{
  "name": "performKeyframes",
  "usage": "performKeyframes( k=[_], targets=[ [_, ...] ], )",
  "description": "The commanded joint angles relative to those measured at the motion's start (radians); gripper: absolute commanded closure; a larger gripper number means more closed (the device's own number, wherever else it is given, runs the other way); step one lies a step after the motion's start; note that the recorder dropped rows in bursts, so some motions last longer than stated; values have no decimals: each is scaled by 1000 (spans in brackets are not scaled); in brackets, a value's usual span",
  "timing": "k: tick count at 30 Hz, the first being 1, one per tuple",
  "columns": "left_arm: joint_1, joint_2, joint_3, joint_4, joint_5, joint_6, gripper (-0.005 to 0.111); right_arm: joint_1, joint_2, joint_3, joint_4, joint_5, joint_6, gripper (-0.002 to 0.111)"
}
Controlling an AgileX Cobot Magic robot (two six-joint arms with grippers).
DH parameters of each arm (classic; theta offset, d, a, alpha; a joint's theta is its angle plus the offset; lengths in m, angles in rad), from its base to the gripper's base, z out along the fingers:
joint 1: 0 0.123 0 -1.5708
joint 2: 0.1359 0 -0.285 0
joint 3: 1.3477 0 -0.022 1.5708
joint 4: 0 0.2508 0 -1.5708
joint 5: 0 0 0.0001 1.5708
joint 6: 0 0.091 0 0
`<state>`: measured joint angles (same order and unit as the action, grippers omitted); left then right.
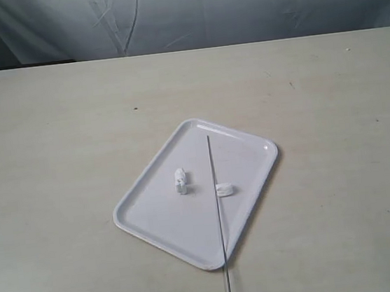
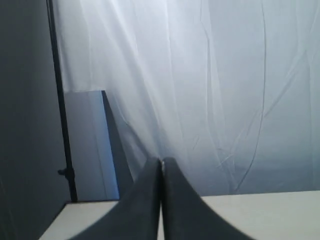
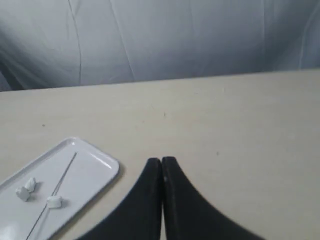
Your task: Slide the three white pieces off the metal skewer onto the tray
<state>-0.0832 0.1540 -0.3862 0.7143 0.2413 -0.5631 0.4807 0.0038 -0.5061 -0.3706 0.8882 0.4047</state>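
Metal skewer overhangs the tray at 6 o'clock. Three white pieces lie on the tray, seemingly unthreaded; task looks finished. Left gripper and right gripper are pinched closed, empty.

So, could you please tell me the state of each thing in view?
Tray: flat on the table.
Skewer: lying across the tray, one end past the rim.
Two white pieces: loose on the tray, side by side.
Third white piece: beside the skewer; threaded or not, unclear.
Left end effector: shut, empty.
Right end effector: shut, empty.
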Motion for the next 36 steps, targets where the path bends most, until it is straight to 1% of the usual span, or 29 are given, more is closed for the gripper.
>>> performKeyframes(
  k=[1, 2, 4, 7, 10, 13, 18, 20, 22, 25, 27, 29, 34, 36],
  targets=[
    [141, -5, 211, 31, -358, -2, 107, -105, -4, 145, 10, -378, -53, 109],
    [159, -5, 274, 31, -443, -2, 107, -139, -4, 197, 13, -461, -53, 109],
    [166, -5, 333, 38, -490, -2, 107, -174, -4, 264, 13, -552, -53, 109],
    [166, -5, 384, 8, -495, -4, 107, -216, -4, 338, 13, -617, -74, 109],
    [166, -5, 386, -61, -466, -4, 107, -276, -4, 404, 13, -674, -85, 109],
    [166, -5, 386, -136, -383, -8, 107, -339, -4, 452, 13, -714, -92, 109],
    [166, -5, 386, -207, -209, -8, 107, -395, -4, 504, 21, -740, -92, 109],
    [166, -5, 386, -266, -165, 13, 107, -416, -4, 506, 32, -747, -92, 109],
    [166, -5, 386, -385, -133, 116, 107, -436, -4, 506, 46, -742, -92, 109],
    [166, -5, 386, -672, -103, 401, 107, -463, -4, 506, 44, -716, -108, 109],
    [166, -5, 386, -884, -82, 641, 107, -473, -4, 506, 44, -700, -127, 109],
    [166, -5, 386, -984, -46, 771, 107, -473, -4, 506, 46, -676, -134, 109],
    [166, -5, 386, -988, -7, 777, 107, -467, -4, 506, 49, -580, -150, 109],
    [166, -5, 386, -936, -7, 728, 107, -467, -4, 506, 50, -580, -150, 109]
  ],
)
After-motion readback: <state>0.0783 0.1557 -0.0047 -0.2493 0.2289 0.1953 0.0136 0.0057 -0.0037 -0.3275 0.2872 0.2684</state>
